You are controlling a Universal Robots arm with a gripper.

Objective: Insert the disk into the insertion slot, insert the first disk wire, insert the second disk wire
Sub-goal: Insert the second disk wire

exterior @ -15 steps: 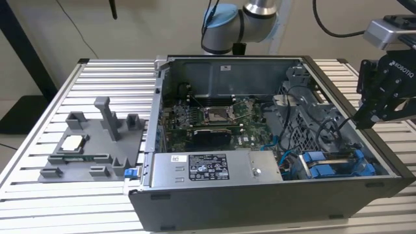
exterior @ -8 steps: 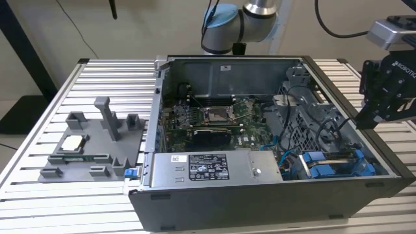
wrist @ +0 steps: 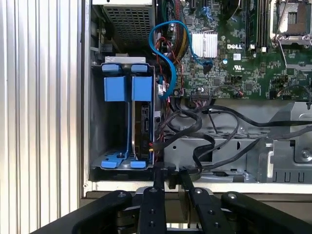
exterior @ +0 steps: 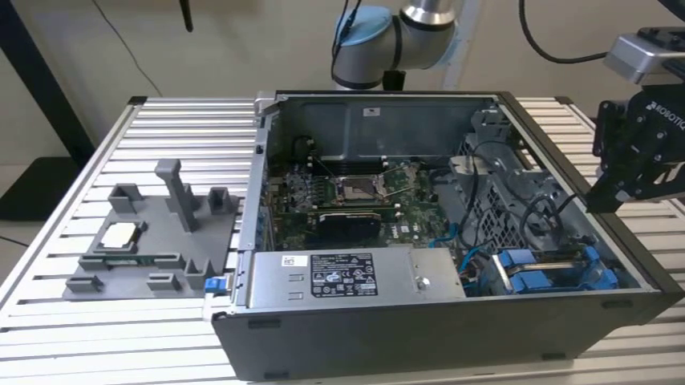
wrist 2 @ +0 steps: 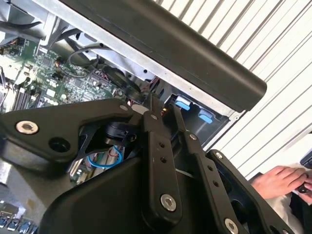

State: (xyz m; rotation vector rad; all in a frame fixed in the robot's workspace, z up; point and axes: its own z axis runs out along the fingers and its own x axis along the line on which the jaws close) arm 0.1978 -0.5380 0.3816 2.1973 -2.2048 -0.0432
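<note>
Disk [wrist: 139, 122] stands on its edge inside the insertion slot [wrist: 97, 126], a narrow bay of grey metal in a corner of the open computer case [exterior: 428, 329]. In the exterior view this corner is at the exterior view's right, near the front wall. The blue handles [wrist: 122, 87] of the disk frame show at both ends of the bay, so I judge the disk is seated.

A blue cable [wrist: 168, 53] makes a loop just beside the bay, and black cables [wrist: 195, 124] lie near it. I cannot tell if any of them is plugged into the disk.

The tool [wrist: 171, 174] hangs over the case wall near the bay. Its fingers [wrist: 158, 180] are a little apart and a black cable is between them.

The disk is probably stiff and rather heavy for its size, and a knock could damage it. The blue frame is plastic and may bend a little. I think the handles are the best place to hold it, not the flat faces.

The case rests on a ribbed tabletop [exterior: 160, 120], and a person's hand [wrist 2: 280, 180] shows in the second wrist view.
</note>
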